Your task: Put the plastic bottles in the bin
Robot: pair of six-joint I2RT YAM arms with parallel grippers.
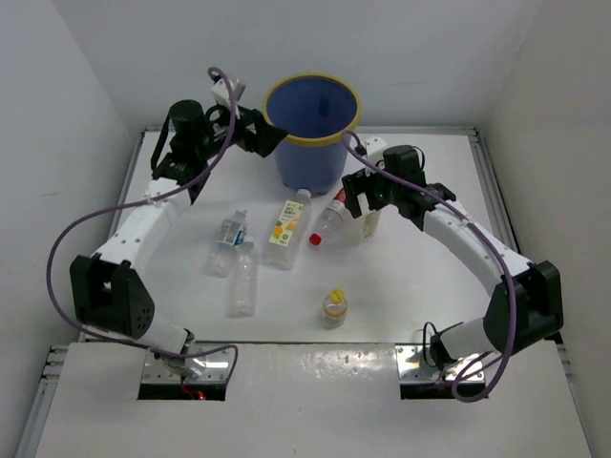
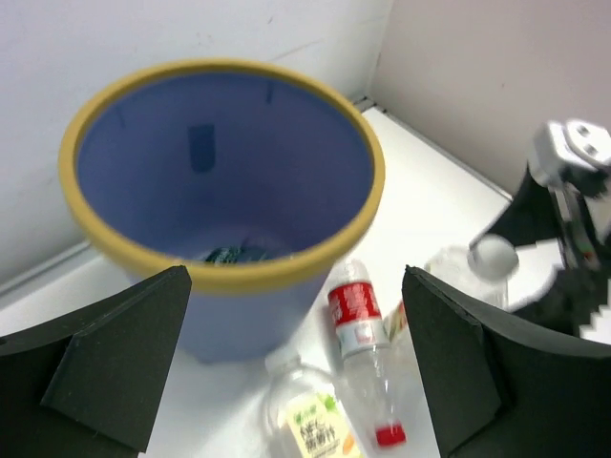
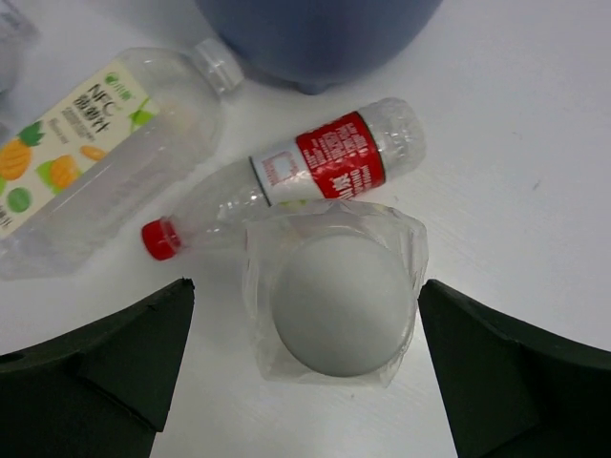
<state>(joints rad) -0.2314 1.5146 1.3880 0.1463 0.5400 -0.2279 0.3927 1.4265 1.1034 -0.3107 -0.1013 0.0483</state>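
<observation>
The right gripper (image 3: 305, 329) hangs with fingers spread either side of an upright white-capped bottle (image 3: 342, 303), which stands just beside a red-label bottle (image 3: 329, 157) lying near the bin (image 1: 310, 167). It should descend straight and centred, then close below the cap without nudging that neighbour. The left gripper (image 2: 296, 353) hovers spread and empty beside the bin; other bottles (image 1: 242, 277) lie nearer the arms

Bright, even overhead light, soft shadows; wrist views blur nearby.
</observation>
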